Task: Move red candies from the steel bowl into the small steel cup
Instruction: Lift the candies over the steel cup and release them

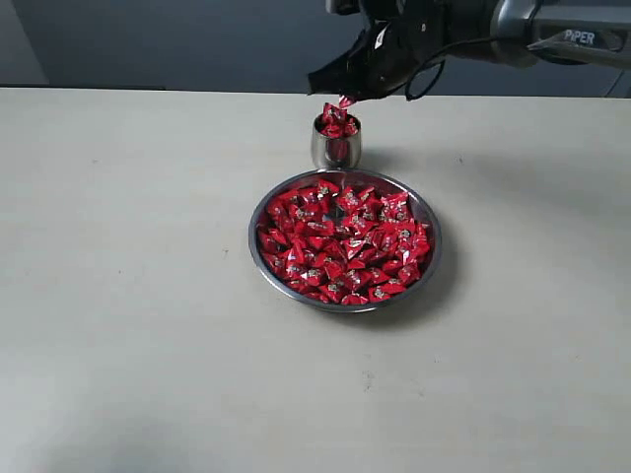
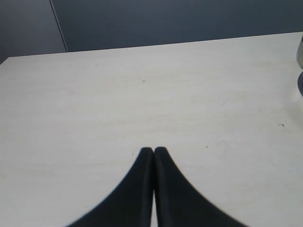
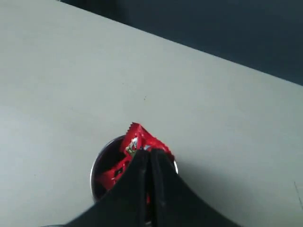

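My right claw [image 1: 347, 97] pinches one red candy [image 3: 138, 138] directly over the small steel cup [image 1: 336, 150], lined up so a release drops it in. Cup looks heaped, so it may roll off. The steel bowl [image 1: 258, 258], just beside the cup, holds the remaining red candies [image 1: 345, 246]. My left claw [image 2: 154, 151] is pressed together, empty, over the surface [image 2: 94, 94].

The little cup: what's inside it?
Red candies heaped past the rim of the cup; the right fingers pinch another just above. Lower candies and the bottom are hidden.
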Controlling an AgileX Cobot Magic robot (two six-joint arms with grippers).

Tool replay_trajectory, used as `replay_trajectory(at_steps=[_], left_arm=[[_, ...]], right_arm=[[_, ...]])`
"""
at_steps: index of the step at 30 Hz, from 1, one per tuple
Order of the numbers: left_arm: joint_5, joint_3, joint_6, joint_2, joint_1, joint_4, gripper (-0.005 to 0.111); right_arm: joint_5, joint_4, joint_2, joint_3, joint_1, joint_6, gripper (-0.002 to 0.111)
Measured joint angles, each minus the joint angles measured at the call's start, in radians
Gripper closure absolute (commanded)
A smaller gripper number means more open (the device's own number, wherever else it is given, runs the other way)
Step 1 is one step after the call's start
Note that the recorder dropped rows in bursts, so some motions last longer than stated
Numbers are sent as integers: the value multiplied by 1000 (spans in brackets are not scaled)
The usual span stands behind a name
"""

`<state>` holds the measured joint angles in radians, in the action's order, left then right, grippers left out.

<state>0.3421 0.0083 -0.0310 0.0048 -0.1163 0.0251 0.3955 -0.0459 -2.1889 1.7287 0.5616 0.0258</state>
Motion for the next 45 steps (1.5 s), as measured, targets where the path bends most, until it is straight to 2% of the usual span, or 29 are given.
replay_trajectory(at_steps=[7, 10, 14, 17, 45], left_arm=[[0, 0, 0, 0, 0, 0, 106], [0, 0, 0, 0, 0, 0, 106], [0, 0, 0, 0, 0, 0, 106], [0, 0, 0, 0, 0, 0, 106], [0, 0, 0, 0, 0, 0, 106]], right_arm=[[22, -8, -58, 19, 2, 0, 106], [26, -8, -67, 19, 2, 0, 100], [28, -8, -71, 25, 2, 0, 86], [28, -8, -75, 25, 2, 0, 81], [-24, 26, -32, 25, 2, 0, 81]])
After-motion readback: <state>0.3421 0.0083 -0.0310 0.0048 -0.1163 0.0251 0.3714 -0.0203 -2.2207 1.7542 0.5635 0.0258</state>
